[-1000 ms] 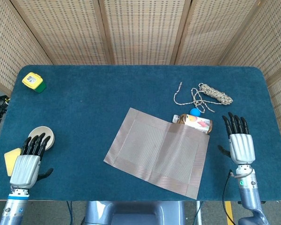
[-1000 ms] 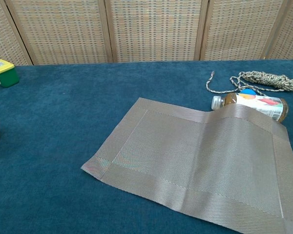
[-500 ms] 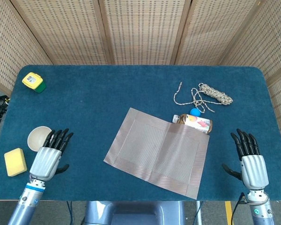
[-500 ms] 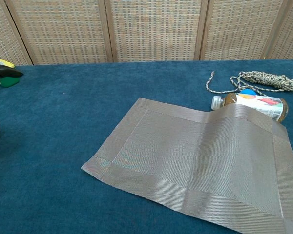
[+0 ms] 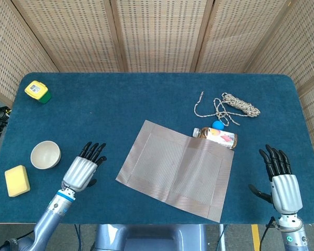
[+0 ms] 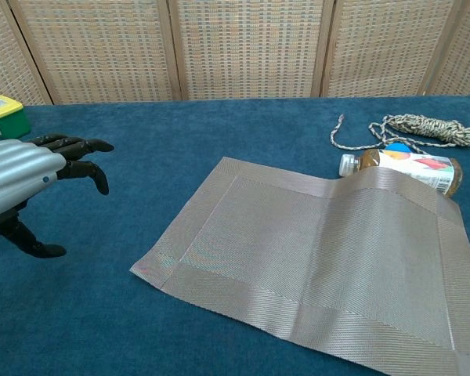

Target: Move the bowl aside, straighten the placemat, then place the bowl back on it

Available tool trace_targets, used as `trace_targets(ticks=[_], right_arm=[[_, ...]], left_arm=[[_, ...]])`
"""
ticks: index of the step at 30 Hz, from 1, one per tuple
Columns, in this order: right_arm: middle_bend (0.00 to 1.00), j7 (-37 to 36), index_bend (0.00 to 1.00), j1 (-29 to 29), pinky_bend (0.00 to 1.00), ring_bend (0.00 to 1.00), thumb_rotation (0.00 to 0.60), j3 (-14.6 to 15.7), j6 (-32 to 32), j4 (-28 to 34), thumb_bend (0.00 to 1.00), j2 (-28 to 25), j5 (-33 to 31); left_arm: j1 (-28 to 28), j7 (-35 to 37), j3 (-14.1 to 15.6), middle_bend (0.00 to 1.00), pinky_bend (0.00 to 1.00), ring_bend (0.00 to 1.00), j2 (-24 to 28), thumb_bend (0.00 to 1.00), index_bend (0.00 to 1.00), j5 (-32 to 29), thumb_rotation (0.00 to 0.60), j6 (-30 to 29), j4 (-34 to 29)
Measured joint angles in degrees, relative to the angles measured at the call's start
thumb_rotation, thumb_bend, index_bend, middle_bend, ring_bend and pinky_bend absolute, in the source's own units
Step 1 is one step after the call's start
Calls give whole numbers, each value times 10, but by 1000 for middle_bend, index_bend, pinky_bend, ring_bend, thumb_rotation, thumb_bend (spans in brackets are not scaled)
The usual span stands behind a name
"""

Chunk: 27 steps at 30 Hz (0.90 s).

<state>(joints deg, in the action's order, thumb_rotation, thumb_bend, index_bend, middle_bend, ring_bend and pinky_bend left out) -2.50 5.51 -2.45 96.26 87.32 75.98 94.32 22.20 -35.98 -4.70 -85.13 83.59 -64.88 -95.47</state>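
- Worktop [image 5: 146,99]: a rectangular surface covered in dark blue felt, backed by woven cane screen panels [image 5: 157,31].
- Placemat [image 5: 178,167]: a grey-brown woven rectangular mat with a wide border, lying skewed to the worktop edges near the middle. Its far right corner rides up over a bottle, so that part of the mat is humped rather than flat, as the chest view shows.
- Bowl [image 5: 45,155]: a small cream-coloured round bowl, upright, standing on the bare felt at the left, well apart from the placemat.
- Left hand [image 5: 82,170]: a silver-backed hand with black fingers [image 5: 93,151], palm down, between the bowl and the near left corner of the placemat. The fingers are spread and released, holding nothing. In the chest view it enters from the left edge, above the felt.
- Right hand [image 5: 281,180]: palm down at the near right of the worktop, right of the placemat, fingers extended, apart and empty. It shows in the head view only.
- Bottle [image 5: 215,137]: a clear plastic bottle of amber liquid with a printed label, lying on its side, partly under the mat corner.
- Blue cap [image 5: 217,125]: a small round disc just beyond the bottle.
- Rope [image 5: 235,105]: a speckled beige coil with loose ends, at the far right.
- Yellow sponge [image 5: 17,180]: a rectangular block near the left front edge, beside the bowl.
- Yellow-and-green box [image 5: 37,91]: a small container at the far left corner.
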Motion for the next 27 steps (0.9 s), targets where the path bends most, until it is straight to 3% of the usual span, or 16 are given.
trace_targets(ticks=[9, 27], right_arm=[[0, -8, 27, -3, 0, 0, 600, -1, 1, 2, 239, -3, 6], [0, -22, 27, -5, 0, 0, 600, -9, -1, 1, 240, -5, 6]], left_arm=[[26, 8, 9, 0, 0, 0, -50, 83, 395, 7, 600, 15, 66], [62, -4, 15, 0, 0, 0, -144, 92, 427, -13, 600, 42, 153]])
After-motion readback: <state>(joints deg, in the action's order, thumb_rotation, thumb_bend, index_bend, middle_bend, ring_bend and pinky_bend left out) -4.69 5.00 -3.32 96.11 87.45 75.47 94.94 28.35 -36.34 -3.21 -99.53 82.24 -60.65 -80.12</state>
